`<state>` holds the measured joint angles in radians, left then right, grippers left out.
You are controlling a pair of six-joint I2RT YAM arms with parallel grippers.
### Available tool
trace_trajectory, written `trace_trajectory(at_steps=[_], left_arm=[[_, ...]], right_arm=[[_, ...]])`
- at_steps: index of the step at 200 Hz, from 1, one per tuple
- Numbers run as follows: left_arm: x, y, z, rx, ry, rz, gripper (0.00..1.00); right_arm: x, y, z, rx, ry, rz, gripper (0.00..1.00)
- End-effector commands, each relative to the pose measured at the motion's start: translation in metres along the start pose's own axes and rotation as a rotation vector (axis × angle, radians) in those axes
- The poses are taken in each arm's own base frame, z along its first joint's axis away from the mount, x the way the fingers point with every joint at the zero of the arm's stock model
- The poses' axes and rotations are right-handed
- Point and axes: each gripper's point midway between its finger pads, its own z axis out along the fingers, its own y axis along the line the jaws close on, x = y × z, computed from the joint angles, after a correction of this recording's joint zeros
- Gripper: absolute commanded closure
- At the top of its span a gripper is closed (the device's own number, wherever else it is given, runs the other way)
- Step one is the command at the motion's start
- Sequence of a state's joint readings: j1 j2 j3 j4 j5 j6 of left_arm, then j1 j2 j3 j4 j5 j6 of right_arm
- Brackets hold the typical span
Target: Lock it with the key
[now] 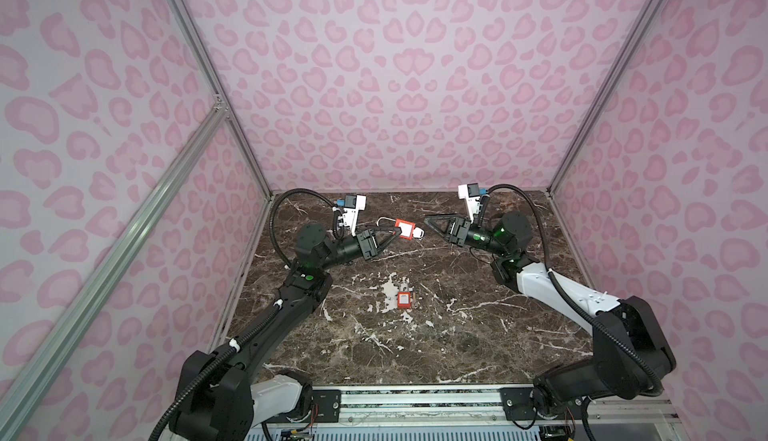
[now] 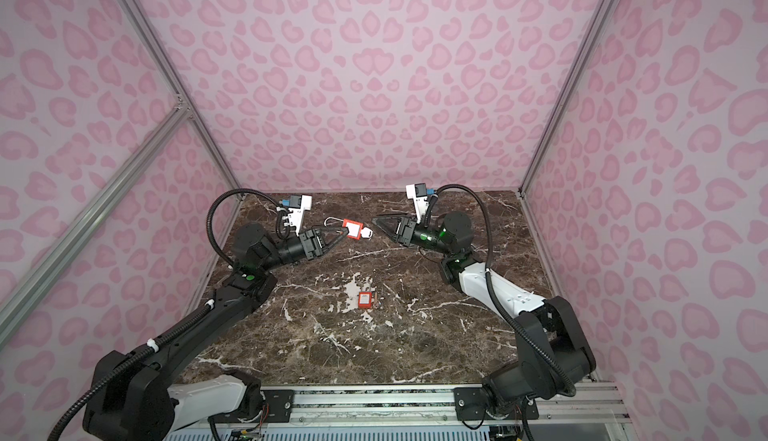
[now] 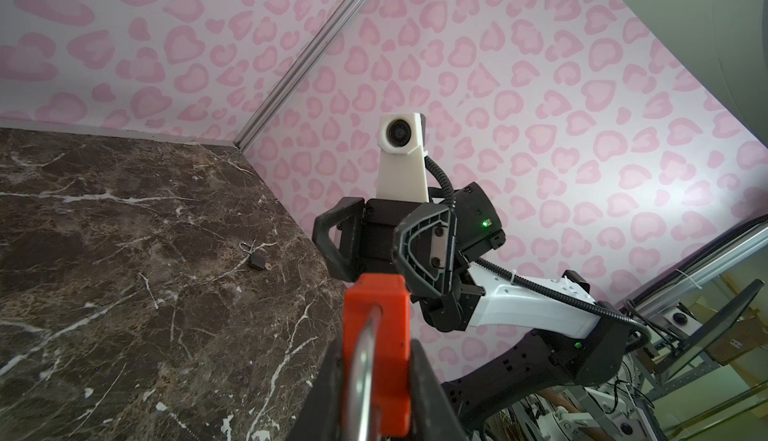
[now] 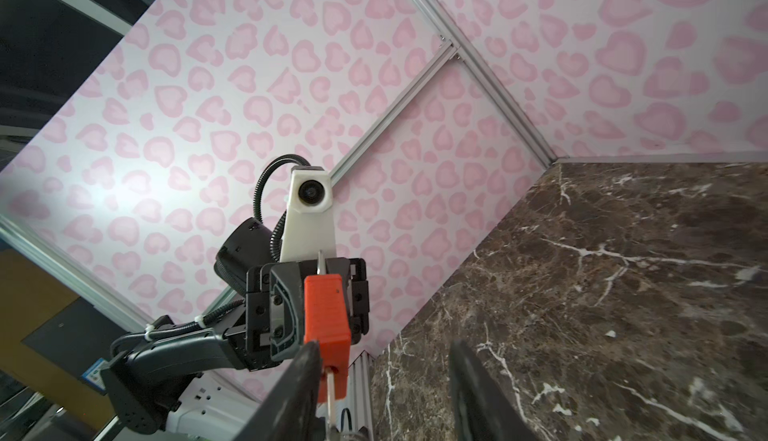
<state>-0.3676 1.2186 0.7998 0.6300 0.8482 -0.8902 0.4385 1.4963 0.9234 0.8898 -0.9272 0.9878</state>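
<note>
Padlock (image 1: 402, 227), pinched by left gripper (image 1: 397, 232), lies level, key (image 1: 418, 233) end facing half-open right gripper (image 1: 427, 220)

Dark brown marble-pattern tabletop (image 1: 457, 335) with white veining, filling the lower middle of both top views (image 2: 415, 343). Lying flat on it near the centre: one small red padlock (image 1: 403, 299) with a white label facing up, visible in both top views (image 2: 364, 299). Just right of it, a small brownish item (image 2: 376, 297), too small to identify. White scuffed patches on the surface around the padlock.
</note>
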Motion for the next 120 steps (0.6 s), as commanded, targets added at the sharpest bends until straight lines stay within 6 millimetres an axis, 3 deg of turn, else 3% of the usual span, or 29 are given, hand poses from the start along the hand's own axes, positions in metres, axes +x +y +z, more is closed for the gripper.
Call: trace_trajectory(at_steps=[1, 120], left_arm=[[-0.008, -0.013, -0.001, 0.037, -0.023, 0.051, 0.96], [-0.007, -0.01, 0.001, 0.033, -0.016, 0.05, 0.96]], right_arm=[[0.002, 0.015, 0.005, -0.076, 0.031, 0.015, 0.51], [0.023, 0.014, 0.008, -0.048, 0.124, 0.004, 0.72]])
